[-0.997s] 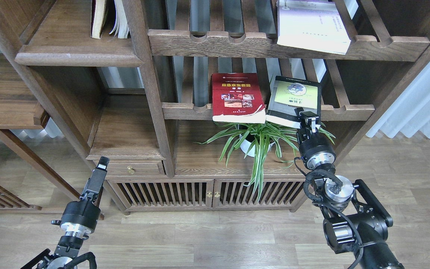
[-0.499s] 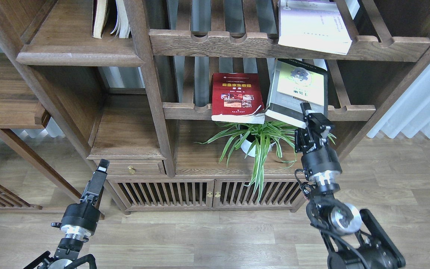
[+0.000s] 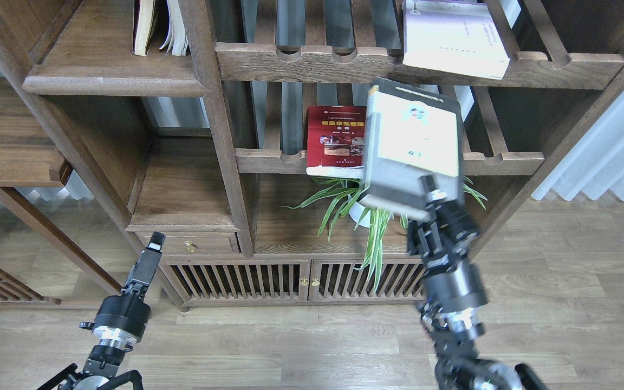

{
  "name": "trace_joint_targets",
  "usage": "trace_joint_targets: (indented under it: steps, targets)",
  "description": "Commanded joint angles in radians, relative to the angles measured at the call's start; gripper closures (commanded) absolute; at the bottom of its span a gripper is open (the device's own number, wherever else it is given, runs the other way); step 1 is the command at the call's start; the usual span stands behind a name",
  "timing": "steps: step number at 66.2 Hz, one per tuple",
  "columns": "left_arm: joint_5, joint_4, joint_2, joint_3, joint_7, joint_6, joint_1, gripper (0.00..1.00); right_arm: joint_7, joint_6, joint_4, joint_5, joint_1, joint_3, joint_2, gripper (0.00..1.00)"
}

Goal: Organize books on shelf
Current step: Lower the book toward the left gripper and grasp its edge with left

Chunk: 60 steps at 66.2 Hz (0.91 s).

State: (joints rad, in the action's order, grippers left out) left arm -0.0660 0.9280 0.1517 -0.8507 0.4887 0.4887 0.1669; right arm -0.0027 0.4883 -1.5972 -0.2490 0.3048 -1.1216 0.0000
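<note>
The right arm is seen rising from the lower right edge of the frame toward centre right, its wrist tilted slightly left. The right gripper (image 3: 432, 196) is closed on the lower edge of the black-grey book (image 3: 412, 146), which is held raised and tilted. The left arm is seen at the lower left, forearm angled up and rightward. The left gripper (image 3: 155, 244) appears end-on and narrow; its finger state cannot be determined.
</note>
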Motion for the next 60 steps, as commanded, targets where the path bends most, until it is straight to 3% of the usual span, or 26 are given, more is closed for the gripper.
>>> trace_joint_targets:
  steps: [1, 14, 29, 30, 31, 40, 47, 49, 50, 52, 57, 60]
  targets:
    - [0.008, 0.032, 0.005, -0.004, 0.0, 0.0, 0.029, 0.0, -0.023, 0.0, 0.0, 0.048, 0.017, 0.063, 0.0, 0.96]
    - [0.063, -0.023, 0.054, -0.001, 0.0, 0.0, 0.14, 0.0, -0.042, 0.0, 0.005, 0.088, 0.028, 0.135, 0.0, 0.96]
    - [0.1, -0.046, 0.103, 0.094, -0.004, 0.0, 0.132, 0.0, -0.042, 0.0, 0.013, 0.089, 0.028, 0.129, 0.0, 0.96]
    - [0.1, -0.046, 0.103, 0.102, -0.016, 0.0, 0.134, 0.0, -0.042, 0.0, 0.013, 0.089, 0.028, 0.129, 0.0, 0.96]
    - [0.098, -0.046, 0.112, 0.126, -0.088, 0.0, 0.132, 0.0, -0.042, 0.0, 0.014, 0.091, 0.028, 0.131, 0.0, 0.96]
    - [0.098, -0.075, 0.118, 0.133, -0.238, 0.0, 0.128, 0.0, -0.04, 0.0, 0.023, 0.088, 0.028, 0.126, 0.0, 0.96]
    - [0.107, -0.06, 0.13, 0.118, -0.275, 0.0, 0.134, 0.0, -0.039, -0.039, 0.029, 0.086, 0.027, 0.125, 0.0, 0.96]
    - [0.109, -0.055, 0.129, 0.111, -0.277, -0.051, 0.132, 0.0, -0.039, -0.042, 0.029, 0.086, 0.027, 0.131, 0.0, 0.96]
    - [0.109, -0.042, 0.127, 0.098, -0.279, -0.124, 0.131, 0.0, -0.039, -0.042, 0.028, 0.085, 0.022, 0.141, 0.0, 0.96]
    - [0.109, -0.028, 0.121, 0.073, -0.283, -0.163, 0.128, 0.0, -0.039, -0.046, 0.029, 0.086, 0.016, 0.144, 0.0, 0.96]
    - [0.109, -0.003, 0.098, 0.03, -0.311, -0.168, 0.12, 0.0, -0.04, -0.089, 0.028, 0.089, 0.005, 0.171, 0.0, 0.96]
    - [0.11, 0.005, 0.075, 0.01, -0.354, -0.168, 0.111, 0.0, -0.04, -0.122, 0.023, 0.089, -0.01, 0.186, -0.001, 0.96]
